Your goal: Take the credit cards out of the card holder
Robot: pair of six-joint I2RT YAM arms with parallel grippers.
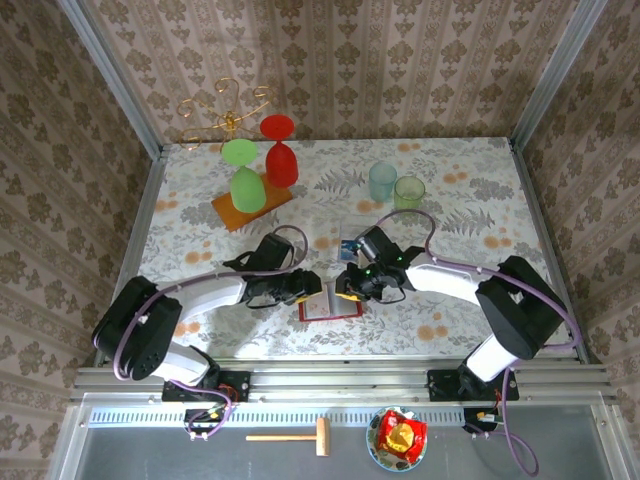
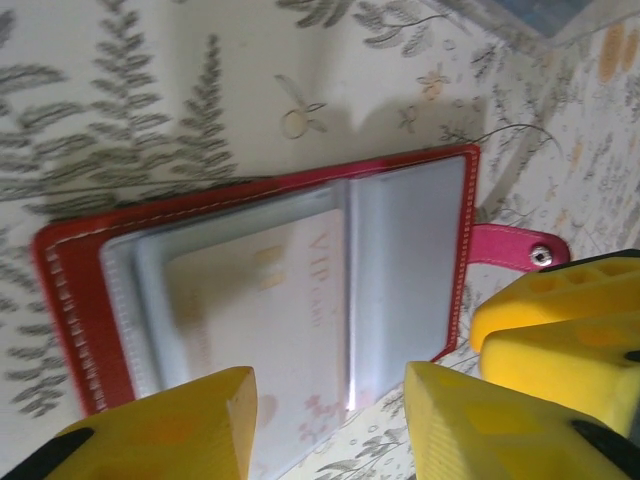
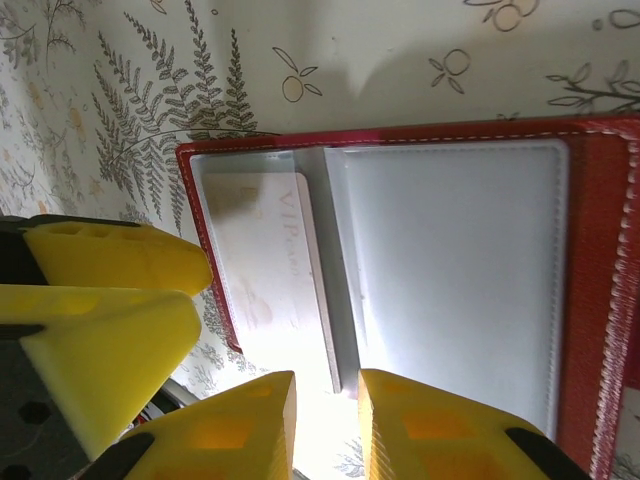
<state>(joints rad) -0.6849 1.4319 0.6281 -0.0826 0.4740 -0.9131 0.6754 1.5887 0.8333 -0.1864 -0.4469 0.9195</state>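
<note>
Card holder [image 1: 328,305], red folding case with greyish clear inner pockets: lies opened flat on the floral tablecloth [image 1: 200,215], between the two arms and near the front edge. Its small red snap tab [image 2: 510,248] points toward the right arm.

Contents: one pale pinkish rectangular card [image 2: 270,300] marked "VIP" sits in a clear pocket on the left-arm half. The neighbouring pocket looks empty. A small bluish flat card [image 1: 350,246] lies in a clear plastic tray just beyond the holder, apart from it, so it is probably already out.

Left gripper [image 2: 330,425]: yellow fingers well apart, straddling the near edge of the holder over the pink card. Nothing is pinched between them. My reading is that it is set there to press or steady that half.

Right gripper [image 3: 327,430]: fingers a narrow gap apart, lined up with the free long edge of the pink card [image 3: 260,270], where the pocket opens at the fold. No grip is visible. That alignment suits nipping the card edge and sliding it out sideways.

The two grippers are close together, almost touching over the fold.

Judgement: extraction of the pink card is being set up and it is not yet drawn. Risk: the thin card sits flush in the sleeve, so the jaws may catch the plastic instead.
</note>
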